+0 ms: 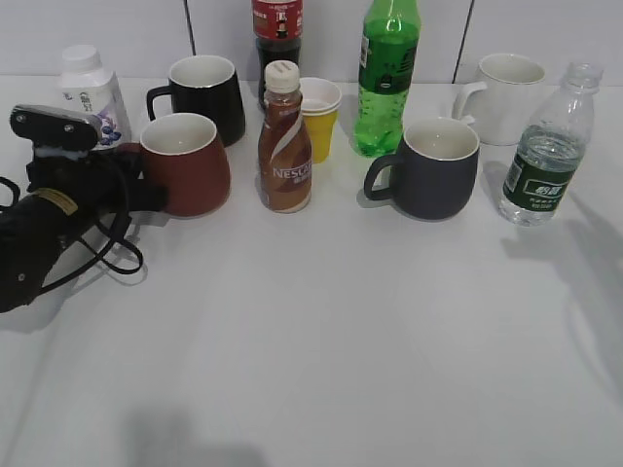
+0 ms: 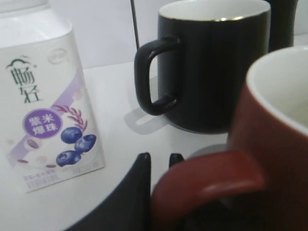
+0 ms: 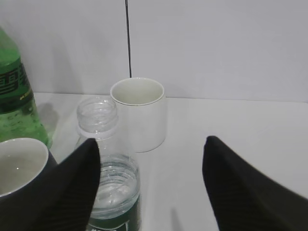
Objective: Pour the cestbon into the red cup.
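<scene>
The red cup (image 1: 187, 165) stands at the left of the table, its handle pointing left. My left gripper (image 1: 144, 191) is at that handle. In the left wrist view its fingers (image 2: 160, 158) are close together and shut on the red cup's handle (image 2: 207, 185). The cestbon (image 1: 545, 151) stands upright and uncapped at the far right, partly filled with water. My right gripper is out of the exterior view. In the right wrist view it (image 3: 150, 142) is open and empty, and the cestbon (image 3: 109, 178) stands just inside its left finger.
Back row: a white yogurt bottle (image 1: 90, 92), a black mug (image 1: 206, 92), a cola bottle (image 1: 277, 29), a yellow cup (image 1: 319, 117), a green soda bottle (image 1: 387, 78) and a white mug (image 1: 508, 97). A Nescafe bottle (image 1: 284, 146) and a dark grey mug (image 1: 438, 170) stand mid-table.
</scene>
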Robot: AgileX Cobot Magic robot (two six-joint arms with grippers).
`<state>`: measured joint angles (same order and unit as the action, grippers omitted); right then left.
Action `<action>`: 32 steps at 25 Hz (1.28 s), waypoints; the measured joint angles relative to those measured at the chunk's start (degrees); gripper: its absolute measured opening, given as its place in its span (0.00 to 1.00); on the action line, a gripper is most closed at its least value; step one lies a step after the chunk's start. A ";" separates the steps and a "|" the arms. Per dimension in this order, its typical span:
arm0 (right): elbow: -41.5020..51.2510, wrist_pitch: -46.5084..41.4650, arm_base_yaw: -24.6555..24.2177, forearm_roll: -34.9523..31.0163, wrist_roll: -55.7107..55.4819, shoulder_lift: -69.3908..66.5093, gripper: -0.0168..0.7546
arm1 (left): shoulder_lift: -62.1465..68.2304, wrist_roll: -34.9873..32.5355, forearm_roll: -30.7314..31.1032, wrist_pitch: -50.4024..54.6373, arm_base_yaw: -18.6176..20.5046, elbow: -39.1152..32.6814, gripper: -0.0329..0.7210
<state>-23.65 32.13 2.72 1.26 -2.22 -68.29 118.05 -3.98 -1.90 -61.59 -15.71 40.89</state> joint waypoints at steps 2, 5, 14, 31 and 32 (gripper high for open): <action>0.00 0.00 0.00 0.00 0.00 0.00 0.67 | 0.00 -0.05 0.05 0.00 0.00 0.00 0.14; 0.00 -0.12 0.00 0.46 0.00 0.00 0.67 | 0.00 -0.05 0.12 -0.25 0.00 0.00 0.14; 1.79 -3.02 0.00 4.67 -4.22 -0.67 0.79 | -5.31 -0.87 -0.71 -4.01 0.00 -7.62 0.14; 5.67 35.18 0.00 7.20 -4.82 -33.05 0.82 | -29.70 -0.92 4.22 15.23 0.00 -11.37 0.14; 5.33 35.70 0.00 7.13 -4.82 -34.97 0.82 | -30.75 -0.92 5.50 16.17 0.00 -11.37 0.14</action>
<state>-18.33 67.83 2.72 8.40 -7.03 -103.26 87.29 -4.90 3.60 -45.42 -15.71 29.52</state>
